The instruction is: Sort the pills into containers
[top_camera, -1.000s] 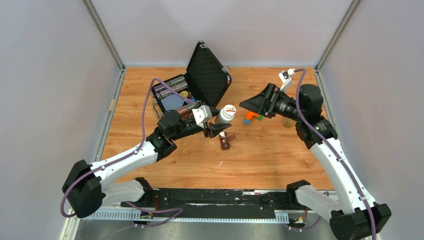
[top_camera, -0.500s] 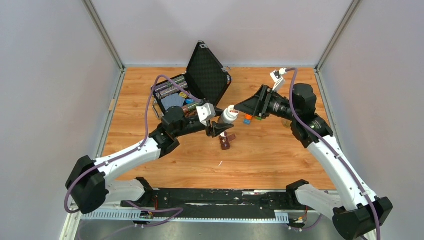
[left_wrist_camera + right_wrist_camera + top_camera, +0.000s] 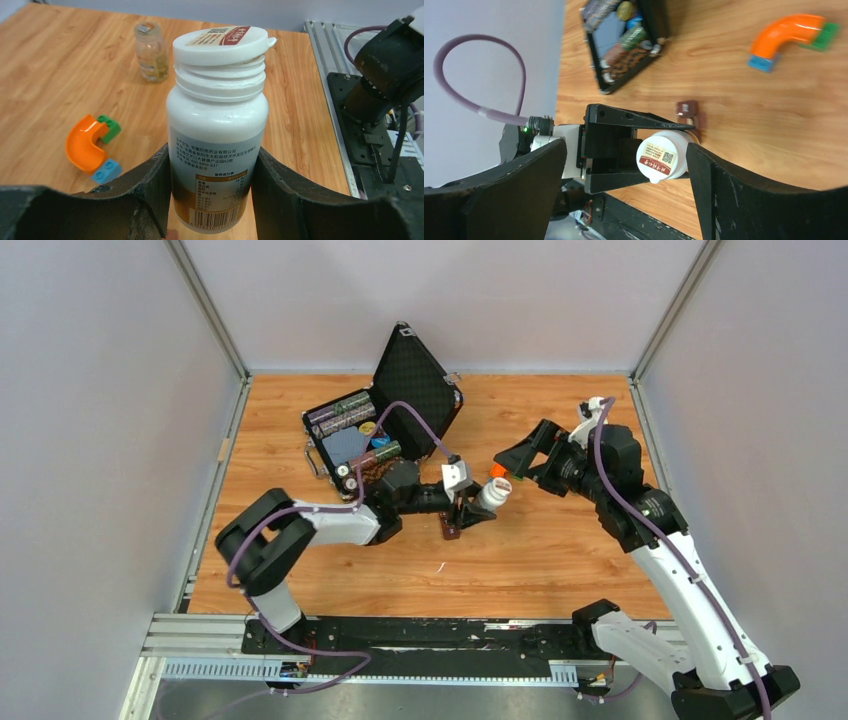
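Note:
My left gripper (image 3: 212, 155) is shut on a white pill bottle (image 3: 216, 140), its fingers pressing the labelled body from both sides. The bottle's white cap (image 3: 220, 42) sits slightly askew on the threads. In the top view the left gripper (image 3: 473, 508) holds the bottle (image 3: 490, 494) tilted toward the right arm, just above the containers (image 3: 451, 531), a small brown strip on the table. My right gripper (image 3: 626, 150) is open facing the cap (image 3: 661, 158), which lies between its fingers, nearer the right one. The strip of containers (image 3: 687, 110) lies just beyond. No loose pills show.
An open black case (image 3: 418, 388) with several items in its tray (image 3: 350, 435) stands at the back left. An orange curved brick with green and blue bricks (image 3: 89, 145) lies near the bottle. A small glass jar (image 3: 150, 52) with yellowish contents stands farther off.
The left gripper carried the bottle to the right, over the brown strip. The right gripper has moved down and a little to the right, still open and facing the cap.

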You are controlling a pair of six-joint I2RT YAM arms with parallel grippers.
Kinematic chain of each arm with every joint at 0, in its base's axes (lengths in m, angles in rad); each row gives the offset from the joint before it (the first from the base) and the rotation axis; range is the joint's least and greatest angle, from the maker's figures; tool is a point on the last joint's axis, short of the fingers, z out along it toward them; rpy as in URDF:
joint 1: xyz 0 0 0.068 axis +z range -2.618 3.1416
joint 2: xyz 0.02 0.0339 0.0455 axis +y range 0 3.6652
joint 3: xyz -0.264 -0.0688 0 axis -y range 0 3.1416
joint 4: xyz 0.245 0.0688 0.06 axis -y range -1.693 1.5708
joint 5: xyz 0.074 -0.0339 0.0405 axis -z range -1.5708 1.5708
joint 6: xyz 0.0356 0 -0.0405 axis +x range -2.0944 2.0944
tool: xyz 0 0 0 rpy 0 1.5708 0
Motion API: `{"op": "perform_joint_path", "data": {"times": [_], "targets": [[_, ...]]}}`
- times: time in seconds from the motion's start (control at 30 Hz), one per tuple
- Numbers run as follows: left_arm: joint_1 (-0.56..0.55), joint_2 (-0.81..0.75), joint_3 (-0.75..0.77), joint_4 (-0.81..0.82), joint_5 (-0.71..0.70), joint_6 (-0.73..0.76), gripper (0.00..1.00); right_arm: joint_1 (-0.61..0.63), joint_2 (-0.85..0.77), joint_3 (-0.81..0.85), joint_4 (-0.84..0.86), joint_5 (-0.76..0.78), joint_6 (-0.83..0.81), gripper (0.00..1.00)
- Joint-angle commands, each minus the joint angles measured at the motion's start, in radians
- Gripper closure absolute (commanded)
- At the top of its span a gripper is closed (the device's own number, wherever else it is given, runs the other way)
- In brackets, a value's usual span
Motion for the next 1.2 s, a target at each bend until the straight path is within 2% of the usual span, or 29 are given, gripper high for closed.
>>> {"op": "perform_joint_path", "data": {"times": [0.0, 0.1, 0.2, 0.5, 0.83, 1.07, 1.17], "targets": [[-0.044, 0.141, 0.076, 0.285, 0.008, -0.058, 0.98, 0.002, 0.006, 0.077, -0.228, 0.286, 0.035, 0.09], [-0.069, 0.275, 0.103, 0.464, -0.025, -0.132, 0.96, -0.004, 0.017, 0.082, -0.311, 0.367, 0.079, 0.11], [-0.097, 0.378, 0.131, 0.544, -0.058, -0.149, 0.95, -0.014, 0.036, 0.057, -0.333, 0.340, 0.079, 0.11], [-0.123, 0.440, 0.139, 0.557, -0.121, -0.124, 0.93, -0.015, 0.124, -0.031, -0.314, 0.213, -0.022, 0.12], [-0.122, 0.454, 0.160, 0.560, -0.133, -0.151, 0.79, -0.015, 0.177, -0.099, -0.232, 0.082, -0.106, 0.21], [-0.122, 0.446, 0.162, 0.541, -0.109, -0.152, 0.70, -0.015, 0.190, -0.153, -0.127, 0.134, -0.144, 0.36], [-0.122, 0.444, 0.158, 0.540, -0.108, -0.157, 0.67, -0.015, 0.190, -0.170, -0.090, 0.149, -0.156, 0.47]]}}
